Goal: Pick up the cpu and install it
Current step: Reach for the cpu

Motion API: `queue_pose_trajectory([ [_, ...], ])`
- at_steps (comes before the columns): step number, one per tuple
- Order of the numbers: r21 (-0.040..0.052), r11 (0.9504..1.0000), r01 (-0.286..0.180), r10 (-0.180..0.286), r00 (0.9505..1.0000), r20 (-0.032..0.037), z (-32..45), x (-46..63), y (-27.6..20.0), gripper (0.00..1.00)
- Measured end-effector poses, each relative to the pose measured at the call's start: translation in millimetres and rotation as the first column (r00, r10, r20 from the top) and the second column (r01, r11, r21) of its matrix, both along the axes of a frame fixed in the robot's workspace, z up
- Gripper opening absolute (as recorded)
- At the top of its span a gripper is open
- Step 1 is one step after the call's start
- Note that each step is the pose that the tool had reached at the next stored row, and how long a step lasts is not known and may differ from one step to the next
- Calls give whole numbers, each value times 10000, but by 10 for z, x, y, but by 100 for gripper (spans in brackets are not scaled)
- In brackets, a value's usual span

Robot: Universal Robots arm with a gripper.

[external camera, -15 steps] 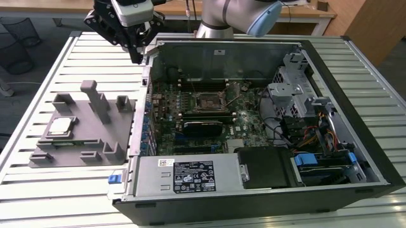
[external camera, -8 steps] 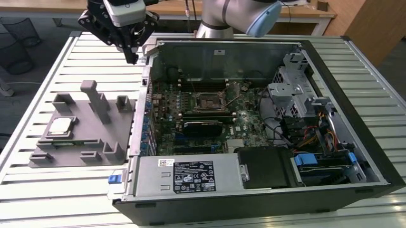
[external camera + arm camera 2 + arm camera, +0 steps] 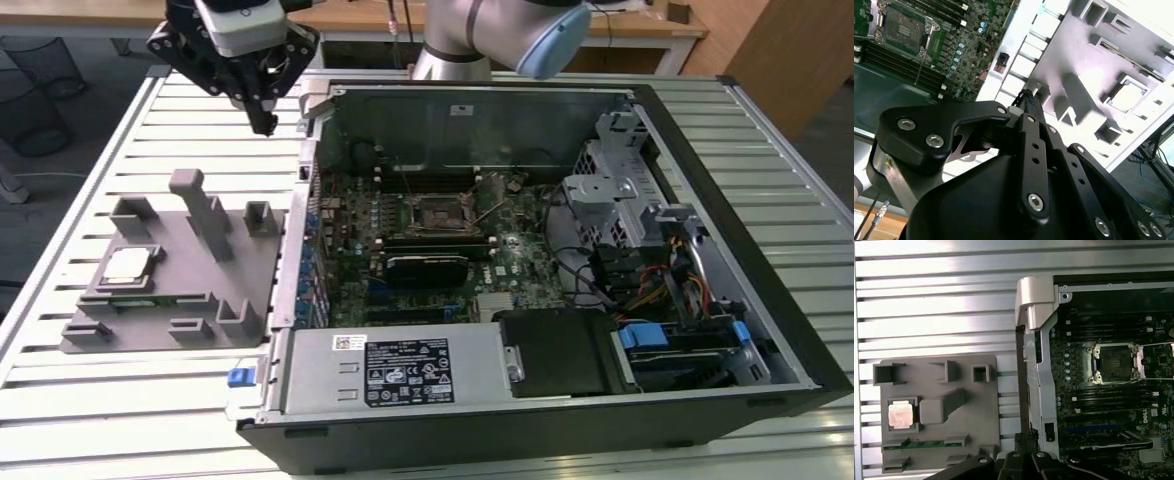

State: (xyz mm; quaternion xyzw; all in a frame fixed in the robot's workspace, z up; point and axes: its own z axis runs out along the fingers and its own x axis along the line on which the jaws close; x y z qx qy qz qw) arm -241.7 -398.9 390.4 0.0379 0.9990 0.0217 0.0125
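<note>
The cpu (image 3: 127, 265) is a small square chip with a pale metal top, lying flat in a recess of the grey holder (image 3: 200, 300) on the exterior view's left. Both wrist views show the cpu (image 3: 900, 416) (image 3: 1128, 96) too. My gripper (image 3: 267, 122) hangs high above the table near the case's far left corner, well away from the cpu. Its fingers (image 3: 1026, 95) meet at the tips with nothing between them, so it is shut and holds nothing. The black socket (image 3: 441, 213) (image 3: 1116, 362) on the green motherboard stands with its frame open and no chip in it.
The open computer case (image 3: 694, 400) lies on a slatted metal table (image 3: 107, 400). A green memory stick (image 3: 921, 444) sits in the holder beside the cpu. Upright grey posts (image 3: 200, 205) rise from the holder. Drive bays and cables (image 3: 667, 290) fill the case's right side.
</note>
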Motion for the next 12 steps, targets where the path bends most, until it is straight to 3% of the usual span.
queue_pose_trajectory([
  [12, 0, 10000, 0, 0, 10000, 0, -5, -212, 0, 11],
])
